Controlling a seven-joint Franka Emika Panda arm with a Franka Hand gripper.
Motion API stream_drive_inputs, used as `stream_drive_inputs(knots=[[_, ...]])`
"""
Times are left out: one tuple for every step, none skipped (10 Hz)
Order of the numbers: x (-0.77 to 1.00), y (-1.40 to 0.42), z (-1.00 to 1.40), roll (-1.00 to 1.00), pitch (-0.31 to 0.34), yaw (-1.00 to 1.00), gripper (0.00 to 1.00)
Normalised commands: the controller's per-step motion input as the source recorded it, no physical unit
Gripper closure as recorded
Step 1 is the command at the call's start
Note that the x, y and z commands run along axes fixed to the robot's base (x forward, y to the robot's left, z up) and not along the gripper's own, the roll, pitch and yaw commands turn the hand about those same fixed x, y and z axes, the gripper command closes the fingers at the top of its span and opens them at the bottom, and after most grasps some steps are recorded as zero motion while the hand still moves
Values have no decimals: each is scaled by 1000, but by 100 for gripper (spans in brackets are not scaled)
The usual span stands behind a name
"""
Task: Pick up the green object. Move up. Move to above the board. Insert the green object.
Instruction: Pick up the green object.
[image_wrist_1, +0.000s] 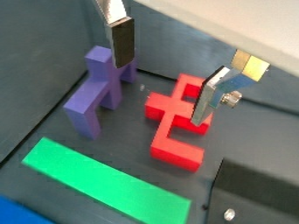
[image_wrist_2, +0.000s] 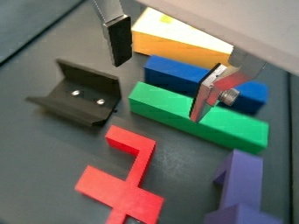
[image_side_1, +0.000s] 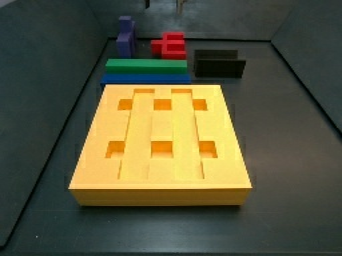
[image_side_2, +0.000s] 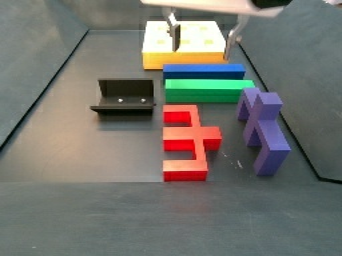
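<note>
Gripper (image_side_2: 202, 38): jaws spread wide, empty, hanging above the bars.
Red piece (image_side_2: 187, 142): nearest, flat on the table (image_side_2: 80, 150).
Green object (image_side_2: 203, 91): beyond it, just short of blue bar (image_side_2: 203, 71).
Board (image_side_2: 189, 42): farthest.

The green object (image_wrist_2: 197, 114), a long flat bar, lies unheld below the gripper's (image_wrist_2: 158, 74) spread jaws, with a blue bar between it and the orange-yellow, six-holed board (image_side_1: 162, 144) just beyond.

Soft, even overhead light is falling across all four views, casting only faint shadows. Glare is catching the silver fingers (image_wrist_2: 208, 93) of the gripper (image_wrist_1: 163, 66) (open, hanging above the pieces). Both wrist views are looking slightly soft.
</note>
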Motion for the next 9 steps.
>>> stream_drive_inputs(knots=[[0,0,-417,0,0,-1000,0],[0,0,-434,0,0,-1000,0],[0,0,-377,0,30,-1000,0],[0,0,-406,0,11,-1000,0],[0,0,-417,0,0,-1000,0],[0,0,-403,0,0,-1000,0],[0,0,-383,0,0,-1000,0],[0,0,-357,0,0,-1000,0],[0,0,-297,0,0,-1000,0]])
